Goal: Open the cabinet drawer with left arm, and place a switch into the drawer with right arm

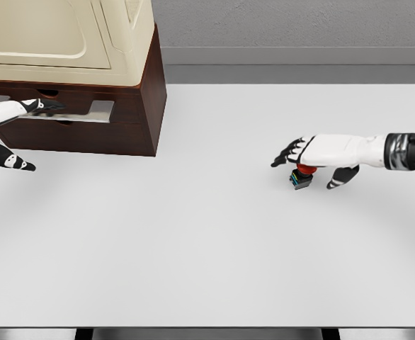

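The switch (301, 180), a small black block with a red button on top, stands on the white table (207, 248) at the right. My right hand (304, 164) hovers directly over it with fingers spread to the left and thumb hanging to the right, holding nothing. The brown cabinet (133, 134) with a cream top stands at the back left. Its drawer front carries a silver handle (87, 113). My left hand (43, 136) reaches in from the left edge, its extended fingers (44, 105) lying on the handle and its thumb (16, 162) spread below. Whether the drawer is pulled out is unclear.
A cream appliance (66, 35) sits on top of the cabinet. A grey wall runs behind the table's far edge (299, 84). The table's front edge (207, 328) lies along the bottom of the view.
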`<state>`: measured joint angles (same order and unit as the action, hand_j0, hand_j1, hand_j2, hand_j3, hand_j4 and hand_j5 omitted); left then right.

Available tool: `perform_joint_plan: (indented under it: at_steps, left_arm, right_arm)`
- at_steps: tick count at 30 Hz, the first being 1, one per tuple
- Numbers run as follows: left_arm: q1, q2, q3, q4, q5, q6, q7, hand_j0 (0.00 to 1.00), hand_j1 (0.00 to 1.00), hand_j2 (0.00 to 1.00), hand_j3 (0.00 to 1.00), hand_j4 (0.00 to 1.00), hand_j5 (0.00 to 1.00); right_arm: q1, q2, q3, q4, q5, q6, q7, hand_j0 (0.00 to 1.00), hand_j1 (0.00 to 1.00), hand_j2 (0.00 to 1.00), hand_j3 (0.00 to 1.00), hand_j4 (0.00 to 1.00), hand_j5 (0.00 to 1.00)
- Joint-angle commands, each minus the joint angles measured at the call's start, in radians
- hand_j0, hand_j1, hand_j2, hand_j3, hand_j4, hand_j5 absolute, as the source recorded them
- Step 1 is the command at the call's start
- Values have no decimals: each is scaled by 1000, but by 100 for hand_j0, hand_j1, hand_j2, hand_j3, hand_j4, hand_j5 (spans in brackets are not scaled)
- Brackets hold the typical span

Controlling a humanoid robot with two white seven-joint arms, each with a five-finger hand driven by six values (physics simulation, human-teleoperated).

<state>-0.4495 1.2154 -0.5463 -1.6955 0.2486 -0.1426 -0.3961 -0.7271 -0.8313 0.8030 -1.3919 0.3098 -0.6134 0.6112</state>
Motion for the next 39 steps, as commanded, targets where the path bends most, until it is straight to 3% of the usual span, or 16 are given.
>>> perform_joint_plan:
  at_steps: [1, 10, 14, 18, 33, 39]
  left_arm:
    - [0, -3, 0, 10, 0, 1, 0, 98, 98, 98, 98, 98, 98]
    - [0, -20, -7, 34, -20, 1, 0, 98, 98, 98, 98, 98, 98]
    - [0, -22, -9, 33, -20, 1, -3, 89, 89, 89, 89, 89, 89]
    - [2, -22, -9, 33, -20, 1, -6, 87, 87, 87, 87, 87, 87]
    - [-12, -8, -44, 14, -6, -48, -12, 87, 87, 87, 87, 87, 87]
    - [-12, 18, -49, -6, 38, -71, -35, 87, 87, 87, 87, 87, 87]
  right_arm:
    - [0, 0, 8, 1, -5, 3, 0, 100, 100, 100, 100, 100, 100]
    - [-5, 0, 13, 1, 5, 3, 0, 100, 100, 100, 100, 100, 100]
    - [-12, 8, 13, 14, 6, 3, 0, 100, 100, 100, 100, 100, 100]
    - [-14, 11, 15, 16, 6, 3, 0, 100, 100, 100, 100, 100, 100]
    - [-20, 3, 19, 8, 6, 3, 0, 100, 100, 100, 100, 100, 100]
    - [-20, 3, 21, 5, 6, 3, 0, 100, 100, 100, 100, 100, 100]
